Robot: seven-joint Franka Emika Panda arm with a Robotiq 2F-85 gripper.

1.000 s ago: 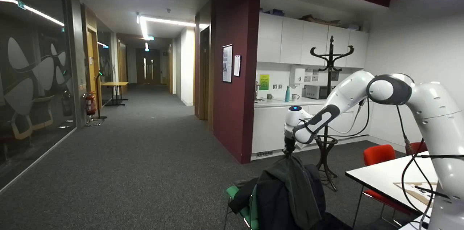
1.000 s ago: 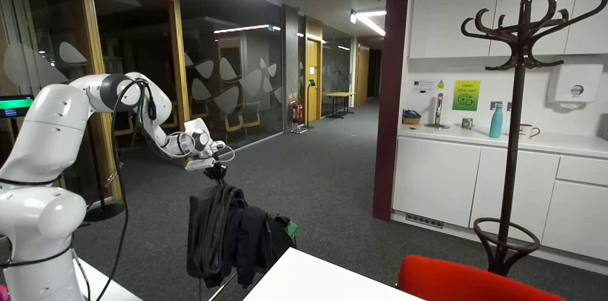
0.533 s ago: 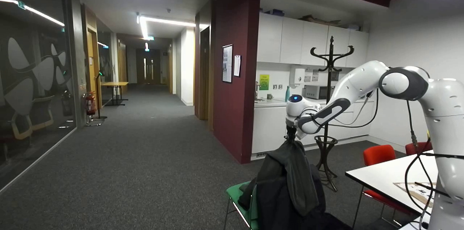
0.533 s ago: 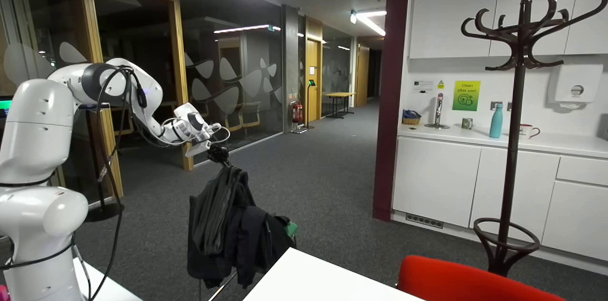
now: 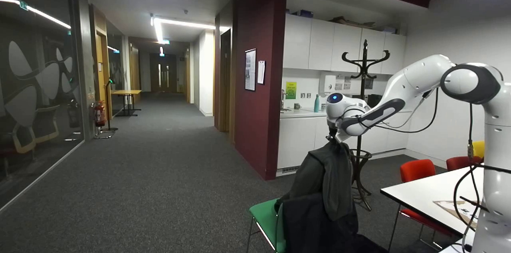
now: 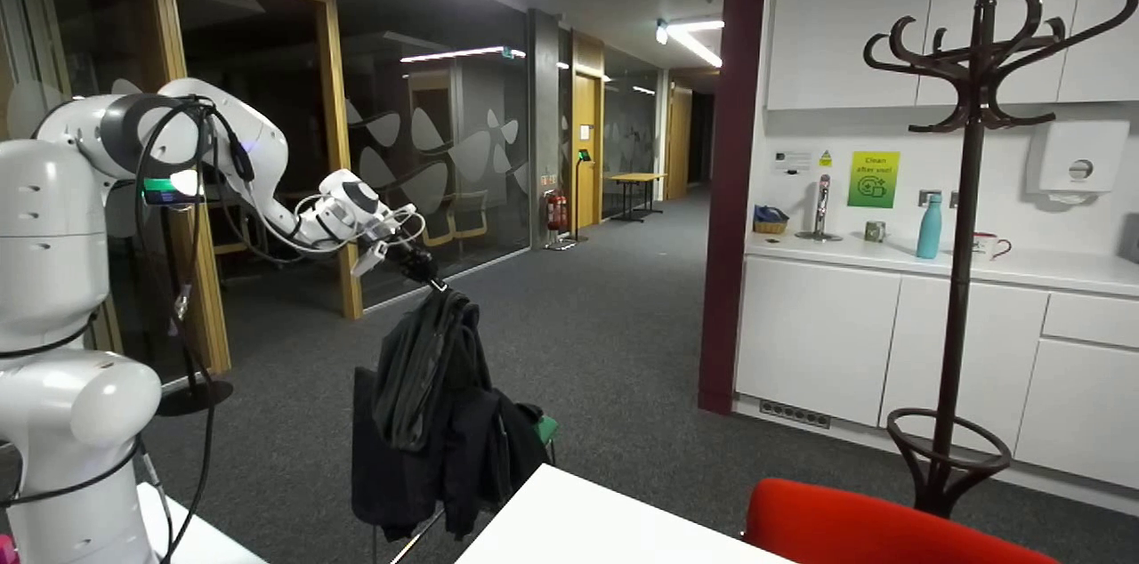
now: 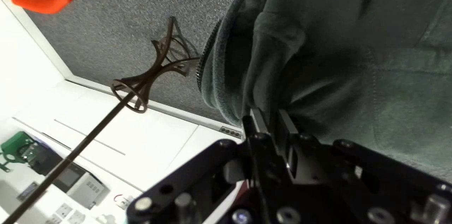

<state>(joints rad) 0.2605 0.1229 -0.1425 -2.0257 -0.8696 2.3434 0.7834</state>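
My gripper [image 7: 271,115] is shut on a dark grey-green hooded jacket [image 7: 346,51]. A fold of the cloth is pinched between the fingertips. In both exterior views the gripper [image 5: 332,138] [image 6: 438,285] holds the jacket [image 5: 337,181] [image 6: 427,368] by its top, and the cloth hangs down in folds. Its lower part hangs against a black garment [image 5: 305,221] [image 6: 472,435] draped over the back of a green chair [image 5: 264,215]. Whether the jacket's lower end still rests on the chair I cannot tell.
A dark wooden coat stand [image 5: 363,81] [image 6: 961,279] [image 7: 95,131] stands before white kitchen cabinets [image 6: 819,333]. A white table [image 5: 431,187] [image 6: 596,519] and red chairs [image 5: 417,170] [image 6: 872,524] are close by. A dark red wall end [image 5: 257,125] lies beyond the gripper.
My gripper has risen and pulled the jacket up with it. In both exterior views it has shifted a little to the right. More of the green seat shows.
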